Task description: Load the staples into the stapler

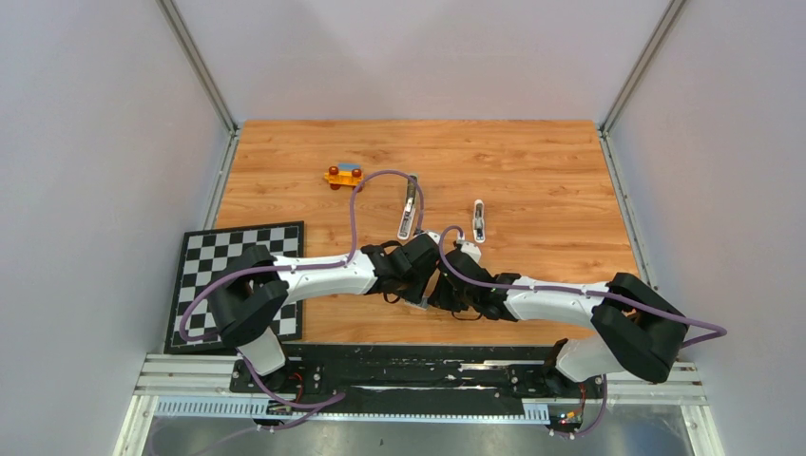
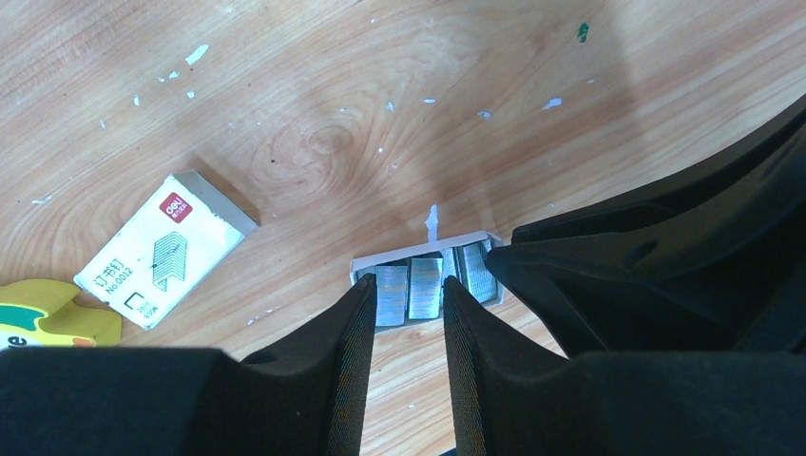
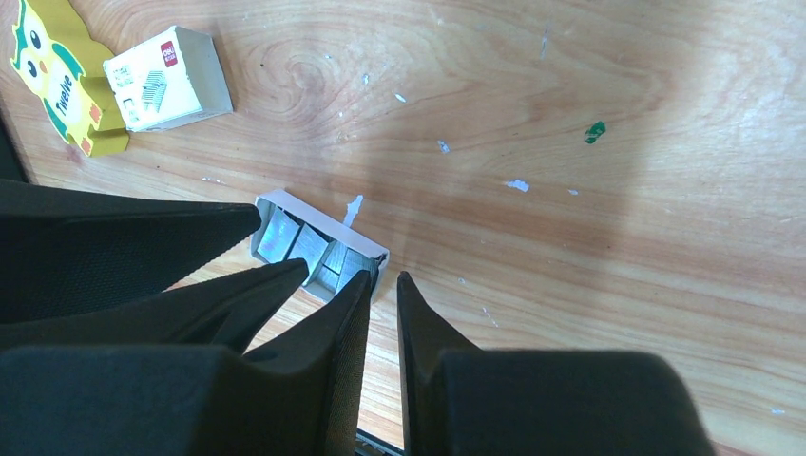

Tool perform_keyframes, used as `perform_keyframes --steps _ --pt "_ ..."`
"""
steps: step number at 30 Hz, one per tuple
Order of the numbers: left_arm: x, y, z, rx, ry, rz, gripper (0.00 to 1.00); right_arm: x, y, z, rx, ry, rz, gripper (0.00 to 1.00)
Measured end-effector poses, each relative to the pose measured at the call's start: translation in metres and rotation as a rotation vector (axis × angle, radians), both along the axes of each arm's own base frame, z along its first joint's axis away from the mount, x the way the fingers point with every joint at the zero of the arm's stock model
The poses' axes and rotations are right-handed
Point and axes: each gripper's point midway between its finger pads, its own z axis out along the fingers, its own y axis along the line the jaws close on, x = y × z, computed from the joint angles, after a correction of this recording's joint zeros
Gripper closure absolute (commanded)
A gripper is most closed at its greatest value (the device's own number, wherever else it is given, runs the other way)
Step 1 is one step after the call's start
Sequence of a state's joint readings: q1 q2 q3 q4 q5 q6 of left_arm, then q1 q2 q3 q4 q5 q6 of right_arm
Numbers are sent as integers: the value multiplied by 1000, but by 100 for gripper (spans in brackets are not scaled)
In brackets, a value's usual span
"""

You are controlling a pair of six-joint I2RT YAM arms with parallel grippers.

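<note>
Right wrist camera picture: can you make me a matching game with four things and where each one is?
Things:
1. staples
2. small white box with red print
3. yellow owl toy
4. green speck

Places:
A. top left corner of the picture
B. alone on the bare wood, far to the right
C. inside the open white tray
D. right beside the owl, on its right side

Pairs: 1-C, 2-D, 3-A, 4-B
</note>
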State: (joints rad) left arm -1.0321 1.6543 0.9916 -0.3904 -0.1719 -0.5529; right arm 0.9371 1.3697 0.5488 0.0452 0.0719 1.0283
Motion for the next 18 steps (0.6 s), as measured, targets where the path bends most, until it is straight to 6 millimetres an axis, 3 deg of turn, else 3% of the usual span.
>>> perform_keyframes --steps 18 --pt "0 0 -7 6 3 0 65 0 0 0 0 0 0 80"
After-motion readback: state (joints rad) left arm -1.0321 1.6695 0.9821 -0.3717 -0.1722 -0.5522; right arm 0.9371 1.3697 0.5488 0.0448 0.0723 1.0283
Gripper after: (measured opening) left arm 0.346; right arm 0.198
